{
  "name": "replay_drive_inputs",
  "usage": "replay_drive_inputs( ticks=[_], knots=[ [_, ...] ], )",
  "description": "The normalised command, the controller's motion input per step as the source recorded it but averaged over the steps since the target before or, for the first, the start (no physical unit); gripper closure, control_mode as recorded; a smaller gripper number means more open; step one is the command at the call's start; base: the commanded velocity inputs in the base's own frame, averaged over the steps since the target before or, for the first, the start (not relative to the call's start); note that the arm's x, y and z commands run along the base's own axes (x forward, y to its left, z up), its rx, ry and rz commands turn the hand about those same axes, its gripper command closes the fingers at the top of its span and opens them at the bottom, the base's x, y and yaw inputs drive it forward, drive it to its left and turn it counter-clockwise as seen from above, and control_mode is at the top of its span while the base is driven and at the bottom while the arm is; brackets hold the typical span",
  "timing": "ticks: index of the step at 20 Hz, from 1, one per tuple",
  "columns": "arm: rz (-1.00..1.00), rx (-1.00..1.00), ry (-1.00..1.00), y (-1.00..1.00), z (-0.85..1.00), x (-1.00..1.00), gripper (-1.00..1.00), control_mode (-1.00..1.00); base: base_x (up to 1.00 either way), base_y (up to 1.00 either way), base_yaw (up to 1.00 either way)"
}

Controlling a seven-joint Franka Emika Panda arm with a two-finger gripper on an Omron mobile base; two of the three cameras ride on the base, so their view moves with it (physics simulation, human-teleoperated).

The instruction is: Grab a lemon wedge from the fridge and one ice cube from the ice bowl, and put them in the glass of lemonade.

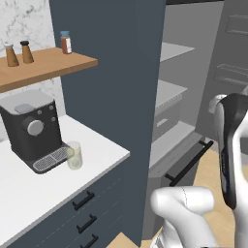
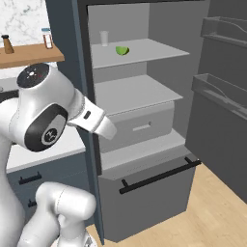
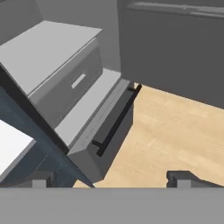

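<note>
Below the open, empty claw (image 3: pixel 111 178), whose two dark tips stand wide apart, lie the pale wooden floor (image 3: pixel 175 135) and the grey bottom freezer drawer with a black bar handle (image 3: pixel 114 124). Nothing is between the tips.

Ahead of and above the claw stands the tall grey fridge (image 2: pixel 144 144), its door swung wide. Its inner grey shelves (image 2: pixel 137 91) and a shallow grey drawer with a pale slot handle (image 2: pixel 141 127) are on show. High above the claw, on the top shelf, the tiny pale yellow-green lemon wedge (image 2: pixel 122 50) lies just beside a small clear colourless cup (image 2: pixel 104 38). The open door's grey bins (image 2: pixel 223 91) hang off to the claw's far side.

Between the claw and the worktop rises the dark blue cabinet wall (image 1: pixel 111 97), which stands beside the fridge opening. Beyond that wall, well apart from the claw, the white worktop (image 1: pixel 29 193) carries a black coffee machine with a round dial (image 1: pixel 33 128). The small clear glass of lemonade (image 1: pixel 74 155) stands touching or just beside the machine's drip tray. Above them a wooden shelf (image 1: pixel 48 65) holds two brown shakers (image 1: pixel 18 53) and a small red-labelled jar (image 1: pixel 66 42). No writing on the jar can be read.
</note>
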Motion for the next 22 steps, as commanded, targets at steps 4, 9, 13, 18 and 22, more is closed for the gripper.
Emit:
replay_drive_inputs(
  ticks=[4, 9, 13, 18, 22],
  knots=[
    [0.03, -0.07, 0.0, 0.15, 0.73, -0.43, -1.0, -1.0, 0.0, 0.0, 0.0],
    [0.14, -0.08, 0.02, 0.4, -0.01, -0.22, -1.0, -1.0, 0.0, 0.0, 0.0],
    [0.01, -0.01, 0.0, 0.37, -0.01, 0.17, -1.0, -1.0, 0.0, 0.0, 0.0],
    [0.0, 0.0, -0.08, 0.06, -0.23, 0.53, -1.0, -1.0, 0.0, 0.0, 0.0],
    [0.0, 0.0, -0.09, 0.0, -0.23, 0.34, -1.0, -1.0, 0.0, 0.0, 0.0]
  ],
)
